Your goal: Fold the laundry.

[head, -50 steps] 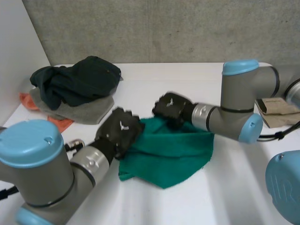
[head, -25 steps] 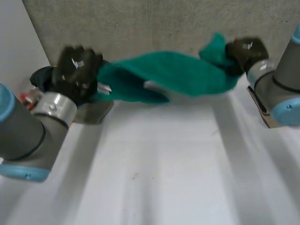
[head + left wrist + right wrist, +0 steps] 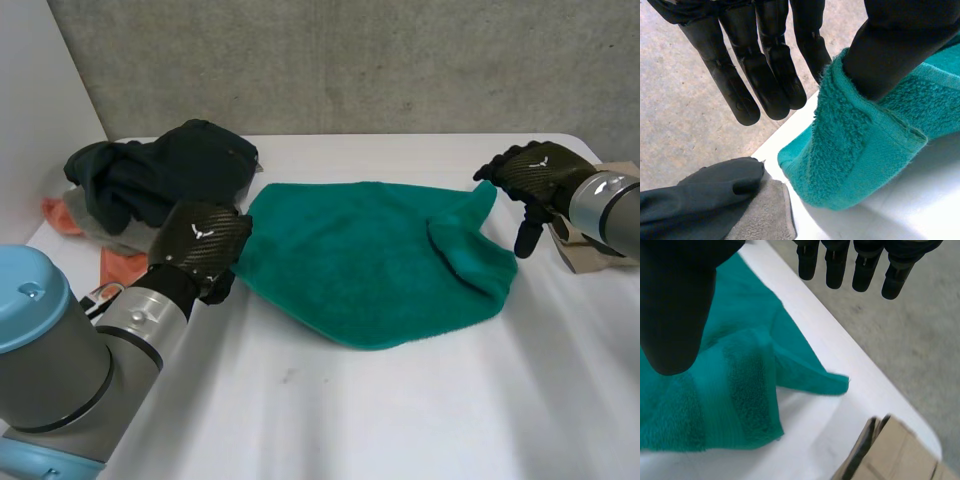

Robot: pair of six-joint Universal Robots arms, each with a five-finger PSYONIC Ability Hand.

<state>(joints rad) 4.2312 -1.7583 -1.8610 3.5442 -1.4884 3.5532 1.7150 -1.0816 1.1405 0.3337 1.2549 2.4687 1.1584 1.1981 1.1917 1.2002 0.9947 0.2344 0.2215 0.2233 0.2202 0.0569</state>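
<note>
A green towel (image 3: 370, 255) lies spread on the white table (image 3: 400, 400), with its right corner folded back over itself. My left hand (image 3: 200, 245) is at the towel's left corner. In the left wrist view its thumb (image 3: 900, 45) pins the towel's edge (image 3: 860, 150) while the fingers (image 3: 765, 65) reach out past it. My right hand (image 3: 535, 175) hovers just off the towel's far right corner, open and holding nothing. In the right wrist view the towel corner (image 3: 715, 390) lies free below the thumb (image 3: 675, 305).
A pile of dark clothes (image 3: 165, 175) sits on grey and orange cloths (image 3: 118, 265) at the back left, close behind my left hand. Folded khaki clothing lies at the right edge, beside my right hand. A concrete wall runs behind the table.
Both hands lifted the bunched towel, swung it up stretched between them and laid it flat. The right hand has let go of its corner; the left still holds.
</note>
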